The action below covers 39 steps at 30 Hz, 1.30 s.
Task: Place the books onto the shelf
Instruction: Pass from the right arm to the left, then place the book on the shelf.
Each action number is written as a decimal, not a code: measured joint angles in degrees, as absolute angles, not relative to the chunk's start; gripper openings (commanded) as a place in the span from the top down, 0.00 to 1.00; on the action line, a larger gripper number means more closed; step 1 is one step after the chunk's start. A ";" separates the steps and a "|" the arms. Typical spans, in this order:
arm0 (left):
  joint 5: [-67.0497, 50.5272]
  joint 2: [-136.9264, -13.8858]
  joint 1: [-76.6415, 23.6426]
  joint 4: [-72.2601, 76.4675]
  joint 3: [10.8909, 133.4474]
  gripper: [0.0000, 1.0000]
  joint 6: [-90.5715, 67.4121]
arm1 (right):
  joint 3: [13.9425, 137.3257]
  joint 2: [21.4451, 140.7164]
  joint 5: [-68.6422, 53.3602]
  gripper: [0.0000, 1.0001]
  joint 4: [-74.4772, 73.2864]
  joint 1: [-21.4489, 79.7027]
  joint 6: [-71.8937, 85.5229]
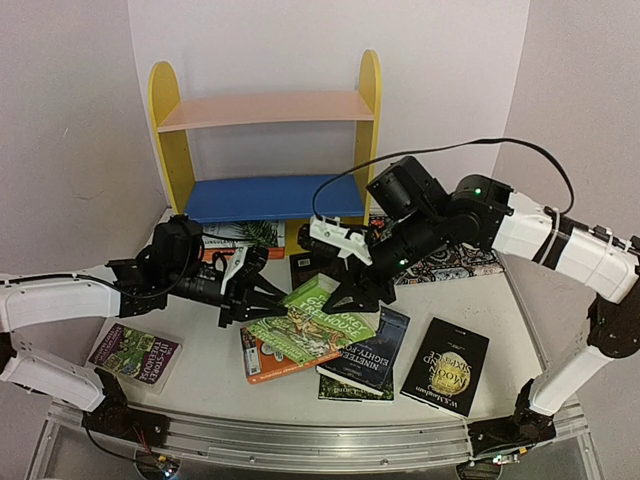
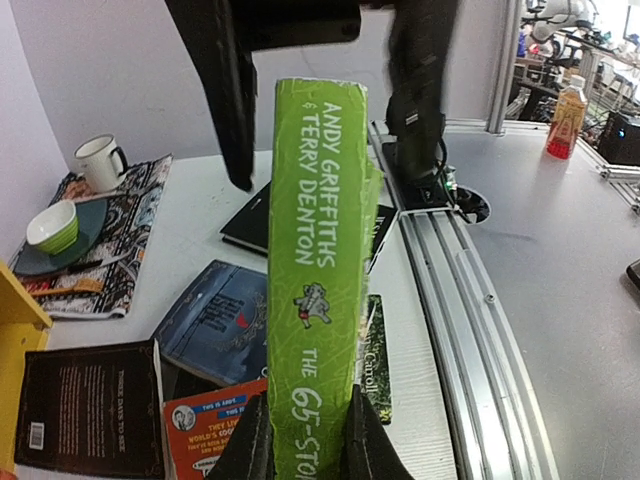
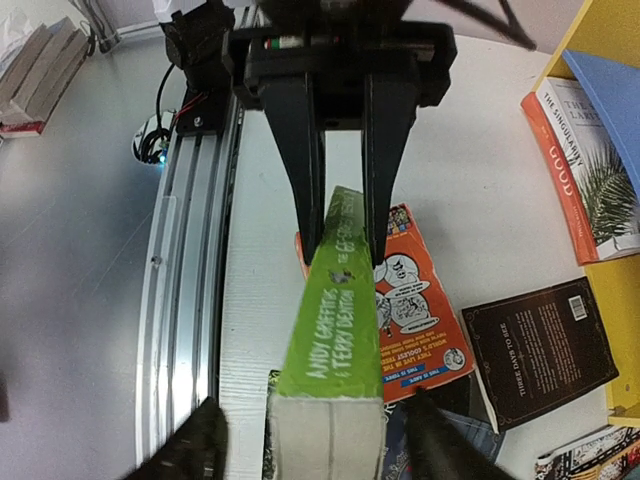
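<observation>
A green book (image 1: pixel 310 322) is held spine-up over the pile of books at the table's middle. My left gripper (image 2: pixel 308 402) is shut on one end of its spine (image 2: pixel 320 250). My right gripper (image 3: pixel 315 400) is open, its fingers (image 3: pixel 205 445) standing off either side of the green book's (image 3: pixel 340 310) other end without touching it. Under it lie an orange book (image 1: pixel 268 362), a dark blue book (image 1: pixel 375 350) and a thin green one (image 2: pixel 378 350). The shelf (image 1: pixel 265 105) stands at the back with its pink and blue boards bare.
A black book (image 1: pixel 447 365) lies front right, a purple floral book (image 1: pixel 135 352) front left, a palm-leaf book (image 3: pixel 590 170) and another black book (image 3: pixel 540 345) by the shelf base. A patterned mat (image 2: pixel 110 250) carries a cup (image 2: pixel 100 160) and a bowl (image 2: pixel 52 225). An aluminium rail (image 1: pixel 300 440) runs along the near edge.
</observation>
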<state>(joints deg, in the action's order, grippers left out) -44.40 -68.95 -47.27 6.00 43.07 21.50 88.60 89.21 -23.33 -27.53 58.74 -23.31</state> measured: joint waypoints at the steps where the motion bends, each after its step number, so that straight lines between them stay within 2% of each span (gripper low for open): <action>1: -43.20 -68.95 -47.27 5.34 43.07 1.00 21.04 | 89.06 89.25 -23.27 0.14 -26.98 58.74 -23.38; 4: -37.26 -68.93 -47.48 3.75 43.07 1.00 19.22 | 89.84 89.25 -22.39 0.06 -25.71 58.74 -23.11; 6: -31.90 -68.69 -47.59 2.90 43.07 1.00 17.58 | 89.86 89.25 -20.62 0.04 -24.99 58.78 -23.09; 15: -8.10 -64.49 -47.51 1.85 43.29 1.00 9.34 | 85.14 87.24 -10.90 0.02 -20.60 58.74 -21.71; 22: 14.81 -64.42 -47.29 1.48 45.74 1.00 -2.39 | 81.91 84.12 -6.07 0.02 -17.56 58.74 -20.14; 31: 24.69 -67.64 -46.85 3.46 51.90 1.00 -2.33 | 78.30 81.10 -3.51 0.02 -14.94 58.74 -18.74; 39: 25.63 -69.45 -41.30 22.06 50.09 1.00 0.56 | 76.75 79.02 -3.36 0.02 -14.15 58.74 -17.96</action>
<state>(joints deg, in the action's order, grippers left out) 25.63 -69.45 -41.30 22.06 50.09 0.56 76.75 79.02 -3.36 -14.15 58.74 -17.96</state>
